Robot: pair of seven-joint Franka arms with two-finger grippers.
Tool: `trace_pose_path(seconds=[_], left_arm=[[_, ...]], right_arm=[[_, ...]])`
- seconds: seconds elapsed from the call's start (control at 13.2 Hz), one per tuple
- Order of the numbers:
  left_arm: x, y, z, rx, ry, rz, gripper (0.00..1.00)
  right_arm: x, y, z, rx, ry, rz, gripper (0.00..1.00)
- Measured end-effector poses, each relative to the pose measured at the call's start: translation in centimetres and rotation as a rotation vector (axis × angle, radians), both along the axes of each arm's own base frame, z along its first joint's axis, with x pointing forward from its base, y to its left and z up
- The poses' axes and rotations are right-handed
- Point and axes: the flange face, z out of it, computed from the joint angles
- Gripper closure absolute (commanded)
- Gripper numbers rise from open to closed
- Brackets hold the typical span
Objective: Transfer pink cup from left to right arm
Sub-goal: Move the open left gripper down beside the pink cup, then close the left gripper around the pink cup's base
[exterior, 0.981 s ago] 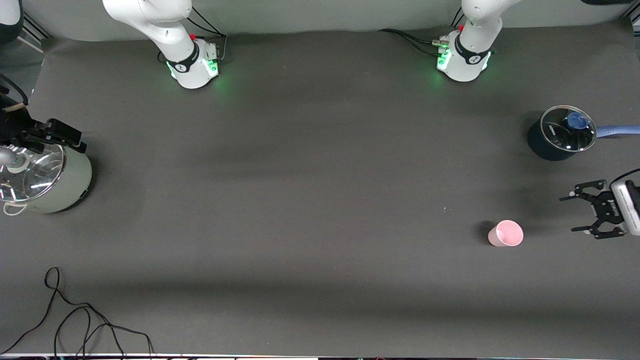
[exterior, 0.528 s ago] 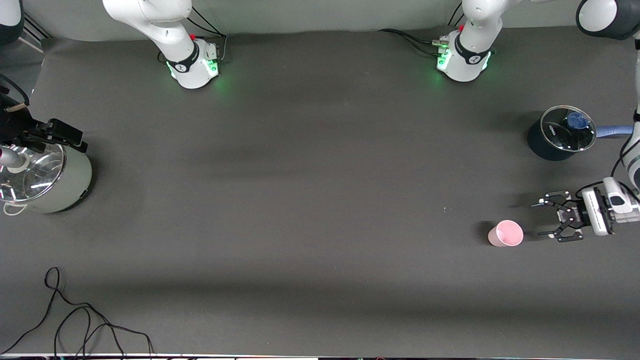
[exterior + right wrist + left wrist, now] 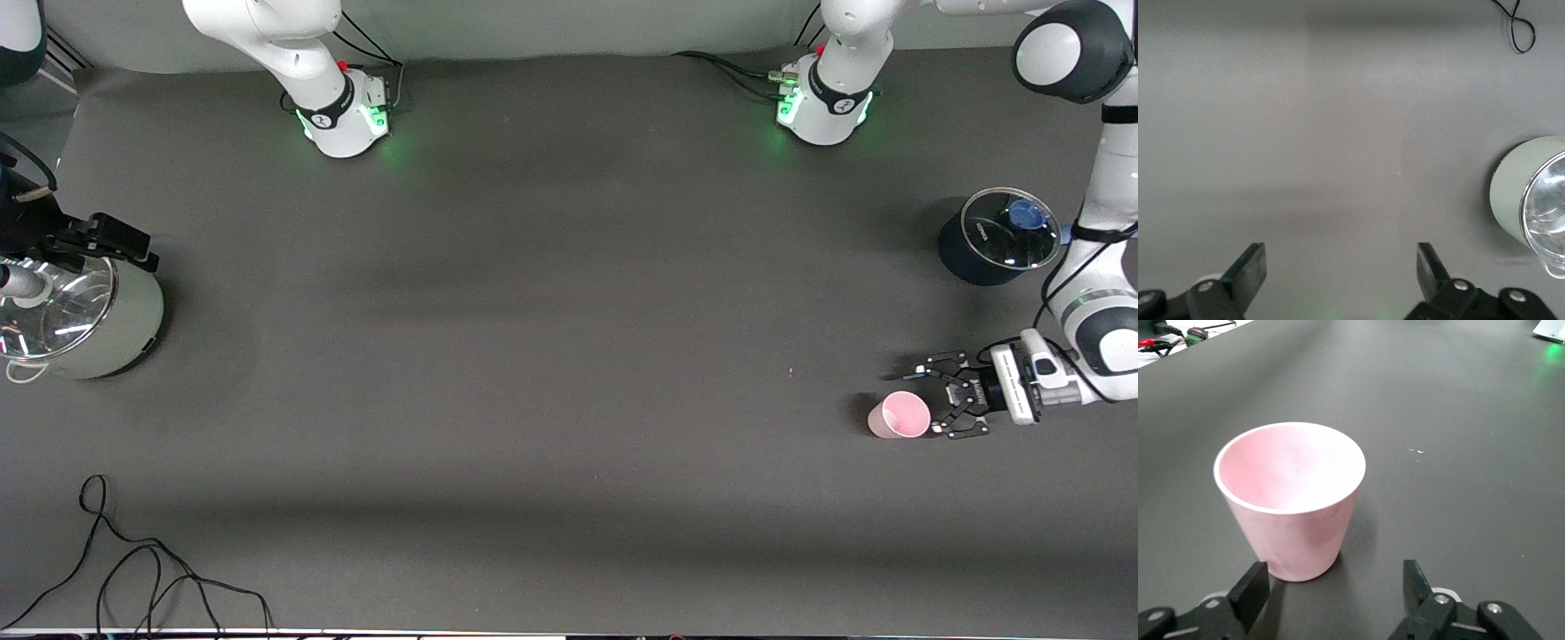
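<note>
Right now the left gripper (image 3: 930, 402) sits low by the table w/ its jaws spread wide, nothing held; its fingertips (image 3: 1253, 589) are just short of the pink cup (image 3: 899, 415), not touching it. From the left wrist view the cup (image 3: 1293, 497) stands upright, mouth up, nothing visible inside, left of the middle of the gap between the two fingers. It rests on the dark grey table (image 3: 551, 356), toward the left arm's end, nearer the front camera than the dark pot (image 3: 994, 238) w/ a glass lid and blue knob. That arm reaches in at a downward slant from the table's edge.

Right gripper (image 3: 84, 238) is at the right arm's end, up over the rim of the pale green pot (image 3: 84, 320) w/ a shiny glass lid; jaws wide apart, empty. Its wrist view looks down on bare table past its fingers (image 3: 1251, 263), w/ the green pot (image 3: 1528, 197) at the frame's edge. This arm waits.

A loose black cable (image 3: 133, 569) lies near the front camera at the right arm's end.
</note>
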Motion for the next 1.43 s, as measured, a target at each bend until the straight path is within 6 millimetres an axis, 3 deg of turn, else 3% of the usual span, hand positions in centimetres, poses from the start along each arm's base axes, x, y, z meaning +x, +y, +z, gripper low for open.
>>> trace_pose_path(seconds=[0.38,0.83,1.06,1.28,1.36,1.43], left_arm=[[0.3,-1.0,-0.6,-0.048,-0.049,0.008,0.06],[2.0,-3.5,0.4,-0.099,-0.089,0.018,0.04],[2.6,-5.6,-0.4,-0.109,-0.087,0.023,0.05],[2.6,-5.8,-1.4,-0.114,-0.079,0.028,0.04],[2.6,-5.7,-1.7,-0.109,-0.078,0.034,0.08],[2.5,-5.6,-2.2,-0.105,-0.077,0.038,0.31]], right_arm=[[0.0,0.0,0.0,0.0,0.0,0.0,0.0],[0.0,0.0,-0.1,0.0,0.003,0.0,0.0],[0.0,0.0,-0.1,0.0,0.003,0.0,0.0],[0.0,0.0,-0.1,0.0,0.003,0.0,0.0],[0.0,0.0,-0.1,0.0,0.003,0.0,0.0],[0.0,0.0,-0.1,0.0,0.003,0.0,0.0]])
